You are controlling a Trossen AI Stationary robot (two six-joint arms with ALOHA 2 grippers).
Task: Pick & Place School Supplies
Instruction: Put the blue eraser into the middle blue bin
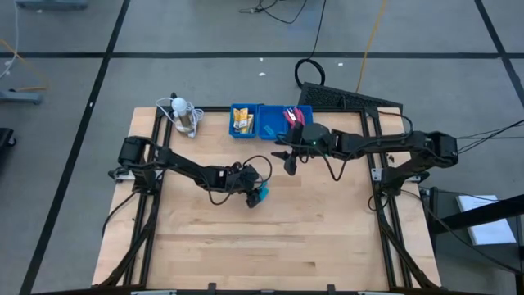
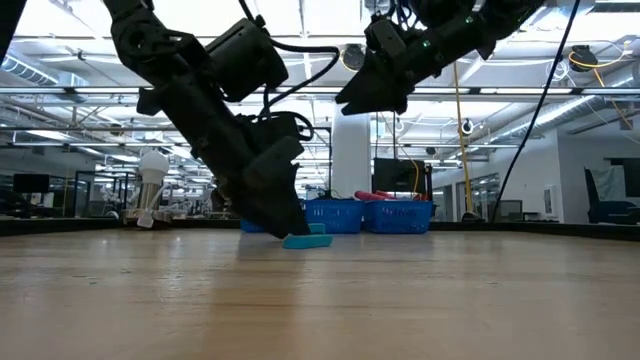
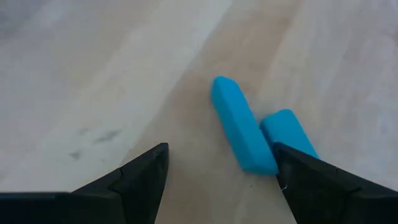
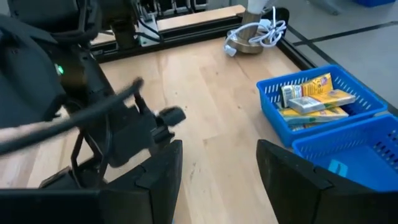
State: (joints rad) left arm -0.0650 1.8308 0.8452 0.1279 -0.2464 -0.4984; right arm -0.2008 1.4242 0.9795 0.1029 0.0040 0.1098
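Note:
Two small light-blue pieces point(image 3: 242, 124) point(image 3: 287, 132) lie flat, side by side, on the wooden table point(image 1: 270, 238), also seen from table height point(image 2: 305, 240). My left gripper point(image 3: 221, 147) point(image 1: 255, 195) is open and low over them, slanting down. The longer piece lies between its fingers, close to one finger point(image 3: 311, 180). The shorter piece's near end is hidden behind that finger. My right gripper point(image 4: 219, 146) point(image 1: 290, 168) is open and raised point(image 2: 365, 100) near the blue tray point(image 1: 270, 131). The tray holds yellow packets point(image 4: 317, 93), pink-handled scissors point(image 1: 292, 116) and another light-blue piece point(image 4: 339, 167). My left gripper has one finger point(image 3: 292, 165) right at the near ends of the two light-blue pieces. I cannot tell whether it touches them. Both pieces lie on the table.
A white round object with a coiled cable point(image 1: 184, 115) stands at the table's far left. The blue tray sits at the far edge in the middle. Bare wood stretches toward the near edge. Black frame rails point(image 1: 139, 205) run along both sides.

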